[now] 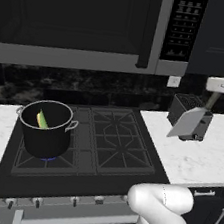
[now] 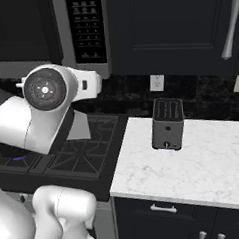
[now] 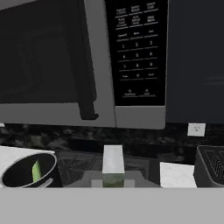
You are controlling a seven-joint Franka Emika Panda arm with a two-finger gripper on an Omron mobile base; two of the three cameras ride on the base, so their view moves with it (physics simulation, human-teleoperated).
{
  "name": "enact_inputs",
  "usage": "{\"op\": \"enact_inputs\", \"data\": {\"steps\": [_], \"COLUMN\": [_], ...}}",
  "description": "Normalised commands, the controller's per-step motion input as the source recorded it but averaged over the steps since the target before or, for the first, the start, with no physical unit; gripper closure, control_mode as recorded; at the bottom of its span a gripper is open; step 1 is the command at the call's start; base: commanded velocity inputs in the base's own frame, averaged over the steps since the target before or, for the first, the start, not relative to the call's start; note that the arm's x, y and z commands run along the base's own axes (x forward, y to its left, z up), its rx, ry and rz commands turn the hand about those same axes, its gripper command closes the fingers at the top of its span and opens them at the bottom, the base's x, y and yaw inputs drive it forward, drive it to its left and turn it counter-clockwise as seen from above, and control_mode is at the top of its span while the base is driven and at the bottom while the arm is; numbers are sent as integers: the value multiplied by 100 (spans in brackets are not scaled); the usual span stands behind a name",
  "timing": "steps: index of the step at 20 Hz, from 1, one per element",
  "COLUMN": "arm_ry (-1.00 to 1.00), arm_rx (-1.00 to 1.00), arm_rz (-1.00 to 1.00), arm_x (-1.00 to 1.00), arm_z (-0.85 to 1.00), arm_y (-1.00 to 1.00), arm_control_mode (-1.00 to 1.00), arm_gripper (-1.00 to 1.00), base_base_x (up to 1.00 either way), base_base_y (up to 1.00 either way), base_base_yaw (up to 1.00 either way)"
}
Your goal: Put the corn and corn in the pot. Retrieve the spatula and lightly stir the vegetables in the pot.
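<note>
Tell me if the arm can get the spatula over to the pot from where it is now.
Probably yes. The spatula hangs in the air by the toaster, and the pot stands open-topped on the stove, with nothing standing between them. How the gripper holds the spatula is hidden.

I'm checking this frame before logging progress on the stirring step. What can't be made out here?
- Second cob: the pot shows one green-husked corn in the left base view; its wall hides the bottom, so a second cob cannot be confirmed.
- Grip: the spatula hangs by the toaster, but the picture's right edge cuts off the hand.
- Pot in the right base view: the arm blocks it.
- Microwave keypad labels: too small.
</note>
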Motion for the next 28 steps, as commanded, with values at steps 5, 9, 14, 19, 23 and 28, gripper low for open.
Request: {"op": "enact_inputs", "data": {"steps": [5,9,14,19,23,28], "arm_ry": [0,2,2,0,0,0], "arm_rx": [-19,-5,0,0,0,0], "arm_rz": [-11,-9,-1,0,0,0], "arm_x": [0,0,0,0,0,0], "arm_z": [-1,-4,-5,0,0,0], "arm_y": [65,34,2,0,0,0], "arm_control_mode": [-100,-100,-100,100,100,100], "arm_gripper": [100,100,100,100,100,100], "base_base_x": [0,0,0,-23,-6,-4], "base_base_y": [0,0,0,56,100,100], "base_base_yaw": [0,0,0,0,0,0]}}
